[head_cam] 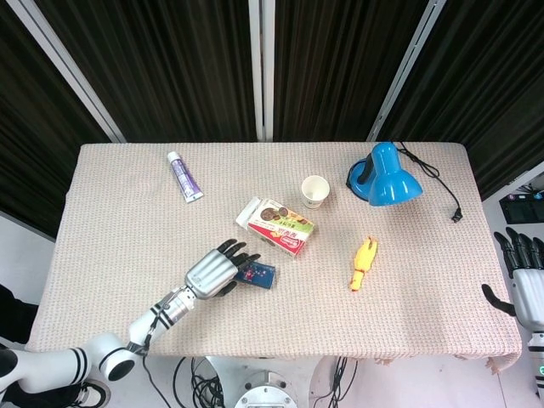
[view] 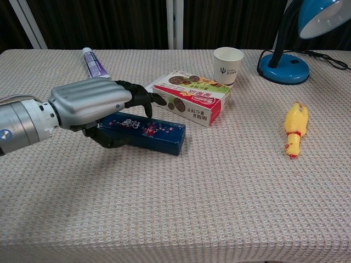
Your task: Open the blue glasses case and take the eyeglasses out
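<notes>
The blue glasses case (head_cam: 261,274) (view: 156,134) lies closed on the table, left of centre and a little in front of the table's middle. My left hand (head_cam: 215,272) (view: 92,103) hovers over its left end, covering that end. The fingers (view: 141,97) are spread above and past the case's far side, and the thumb lies low along its near side. Nothing is lifted and the hand is not closed around the case. My right hand (head_cam: 527,285) hangs off the table's right edge with its fingers apart, holding nothing. No eyeglasses are visible.
A snack box (head_cam: 276,226) (view: 189,97) lies just behind the case. Farther back stand a paper cup (head_cam: 315,190) (view: 228,64) and a blue desk lamp (head_cam: 387,174) (view: 285,66). A yellow rubber chicken (head_cam: 364,263) (view: 294,129) lies to the right, a toothpaste tube (head_cam: 184,176) (view: 94,62) at back left.
</notes>
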You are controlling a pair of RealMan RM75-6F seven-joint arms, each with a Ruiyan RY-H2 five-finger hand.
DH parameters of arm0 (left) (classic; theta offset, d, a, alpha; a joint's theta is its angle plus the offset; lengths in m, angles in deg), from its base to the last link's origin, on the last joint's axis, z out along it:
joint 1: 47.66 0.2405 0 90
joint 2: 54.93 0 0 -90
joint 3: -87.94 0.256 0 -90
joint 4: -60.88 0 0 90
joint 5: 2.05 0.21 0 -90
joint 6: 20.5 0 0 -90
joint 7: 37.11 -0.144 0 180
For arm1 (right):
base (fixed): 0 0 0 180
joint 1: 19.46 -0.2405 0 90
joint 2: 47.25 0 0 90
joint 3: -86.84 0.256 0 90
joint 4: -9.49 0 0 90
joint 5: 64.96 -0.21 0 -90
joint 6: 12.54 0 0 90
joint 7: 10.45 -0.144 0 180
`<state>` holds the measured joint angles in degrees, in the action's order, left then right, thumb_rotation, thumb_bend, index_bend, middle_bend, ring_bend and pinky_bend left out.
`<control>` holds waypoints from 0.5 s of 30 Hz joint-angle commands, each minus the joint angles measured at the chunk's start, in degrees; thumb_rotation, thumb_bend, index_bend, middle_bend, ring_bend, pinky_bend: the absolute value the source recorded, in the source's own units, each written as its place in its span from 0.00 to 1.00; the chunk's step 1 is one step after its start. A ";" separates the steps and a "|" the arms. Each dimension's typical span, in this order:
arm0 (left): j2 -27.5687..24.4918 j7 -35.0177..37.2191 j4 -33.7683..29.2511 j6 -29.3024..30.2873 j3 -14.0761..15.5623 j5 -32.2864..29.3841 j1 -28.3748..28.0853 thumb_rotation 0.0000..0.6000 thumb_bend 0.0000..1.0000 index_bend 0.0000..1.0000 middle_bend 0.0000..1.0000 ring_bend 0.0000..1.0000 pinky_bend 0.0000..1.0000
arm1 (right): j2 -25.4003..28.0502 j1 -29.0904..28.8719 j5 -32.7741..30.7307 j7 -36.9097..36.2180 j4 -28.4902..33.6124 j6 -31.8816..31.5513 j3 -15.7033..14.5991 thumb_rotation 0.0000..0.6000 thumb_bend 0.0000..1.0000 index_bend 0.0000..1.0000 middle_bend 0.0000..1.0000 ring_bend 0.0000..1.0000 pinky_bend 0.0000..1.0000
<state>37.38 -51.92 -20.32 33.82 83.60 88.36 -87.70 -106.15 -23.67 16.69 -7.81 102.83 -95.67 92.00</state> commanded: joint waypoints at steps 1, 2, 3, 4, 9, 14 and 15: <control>0.13 -0.09 0.24 -0.11 0.13 -0.33 -0.22 1.00 0.40 0.12 0.26 0.09 0.14 | 0.01 0.00 -0.09 0.09 0.05 0.08 -0.02 1.00 0.21 0.00 0.00 0.00 0.00; 0.19 0.01 0.33 -0.11 0.22 -0.49 -0.30 1.00 0.40 0.12 0.26 0.09 0.14 | 0.03 0.02 -0.20 0.15 0.08 0.13 -0.03 1.00 0.21 0.00 0.00 0.00 0.00; 0.24 0.07 0.35 -0.11 0.26 -0.57 -0.39 1.00 0.40 0.12 0.26 0.09 0.14 | 0.05 0.03 -0.31 0.16 0.11 0.18 -0.03 1.00 0.21 0.00 0.00 0.00 0.00; 0.29 0.08 0.39 -0.08 0.30 -0.62 -0.49 1.00 0.40 0.12 0.26 0.09 0.13 | 0.08 0.04 -0.44 0.17 0.13 0.27 -0.03 1.00 0.21 0.00 0.00 0.00 0.00; 0.44 0.17 0.54 0.37 0.48 -0.76 -0.89 1.00 0.41 0.13 0.27 0.09 0.13 | 0.18 -0.08 -1.07 0.10 0.10 0.87 0.04 1.00 0.21 0.00 0.00 0.00 0.00; 0.48 0.41 0.63 0.53 0.70 -1.10 -1.17 1.00 0.42 0.13 0.28 0.09 0.13 | 0.08 -0.17 -1.25 0.15 0.00 1.19 0.01 1.00 0.21 0.00 0.00 0.00 0.00; 0.53 0.34 0.72 0.46 0.71 -1.23 -1.30 1.00 0.42 0.13 0.29 0.09 0.13 | 0.09 -0.18 -1.26 0.18 0.01 1.22 0.00 1.00 0.21 0.00 0.00 0.00 0.00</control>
<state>37.88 -51.55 -19.65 34.31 84.30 87.19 -88.94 -106.07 -23.84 15.44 -7.64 102.84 -94.46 92.01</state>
